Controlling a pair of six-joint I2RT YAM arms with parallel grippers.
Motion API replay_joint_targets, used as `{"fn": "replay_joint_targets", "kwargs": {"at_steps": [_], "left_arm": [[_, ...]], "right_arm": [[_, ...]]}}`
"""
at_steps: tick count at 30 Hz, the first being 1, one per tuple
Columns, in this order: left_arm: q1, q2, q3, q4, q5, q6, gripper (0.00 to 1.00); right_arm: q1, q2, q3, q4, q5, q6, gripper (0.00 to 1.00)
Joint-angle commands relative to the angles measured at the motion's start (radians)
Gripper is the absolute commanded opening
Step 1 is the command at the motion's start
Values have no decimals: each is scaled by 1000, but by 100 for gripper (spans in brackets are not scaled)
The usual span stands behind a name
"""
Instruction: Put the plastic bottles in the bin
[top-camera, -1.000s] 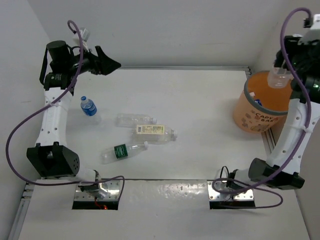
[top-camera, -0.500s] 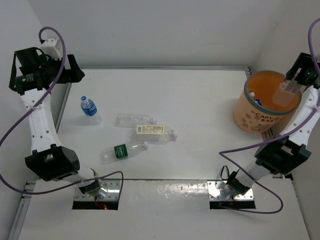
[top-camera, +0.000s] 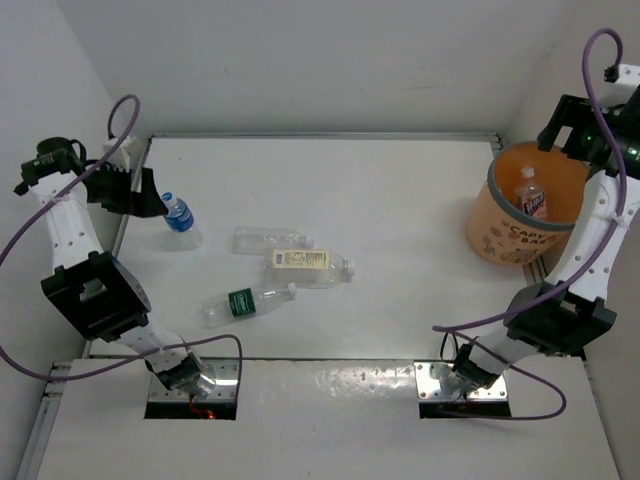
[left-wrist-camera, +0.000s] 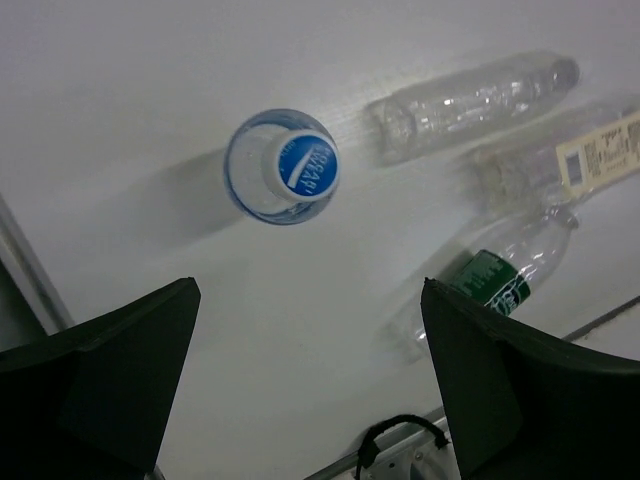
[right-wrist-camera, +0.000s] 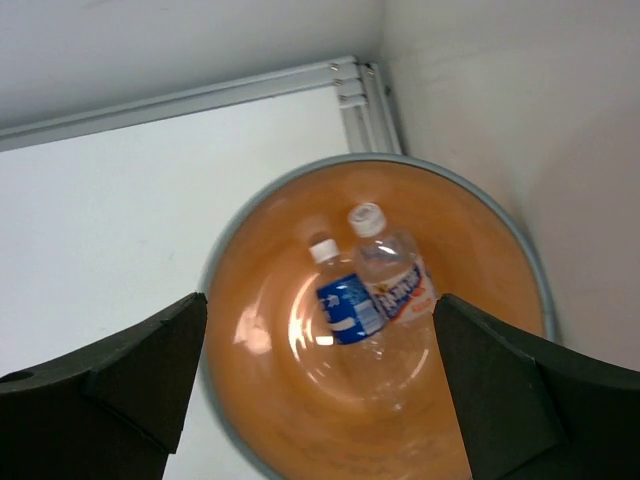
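Bin (top-camera: 505, 235), far right corner of the table: dark lettering is printed on the orange side; "CAPY" above "BA" can be read from the top view; the rest cannot be made out.
Blue cap (left-wrist-camera: 305, 165) of the upright bottle (top-camera: 179, 214), near the left edge: white lettering is carried across it; only some of the letters can be made out.
Cream label (top-camera: 303, 259), on a bottle lying mid-table: dark print is seen; nothing legible.
Green label (top-camera: 240, 301), on a bottle lying toward the near edge: a pale mark is seen; not legible.
Blue label (right-wrist-camera: 345, 305) and white-and-orange label (right-wrist-camera: 400, 290), on the two bottles inside the bin: print is seen on both; neither can be read.
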Motion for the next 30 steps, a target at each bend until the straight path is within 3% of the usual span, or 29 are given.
{"fn": "replay_joint_targets", "kwargs": {"at_steps": [1,14,22,24,27,28,30], "left_arm": [[-23,-88,-98,0,34,212,100],[-84,-64,-299,305,34,183,100],[-116,53,-290,410,56,137,89],[-116,67,-281,410,80,137,79],[-126,76,-281,410,89,137,56],[-126,76,-281,410,89,137,44],[-126,65,-281,410,99,155,33]], "right_arm": [[74,-81,44,-16,-22,-11,93],[283,-139,49,-82,23,-74,94],[390,-184,12,-117,-8,-101,94],[425,-190,9,-128,-19,-103,94],[464,-196,7,-143,-62,-103,96],[490,-199,-3,-148,-100,-103,100],[510,-210,-22,-139,-117,-100,100]]}}
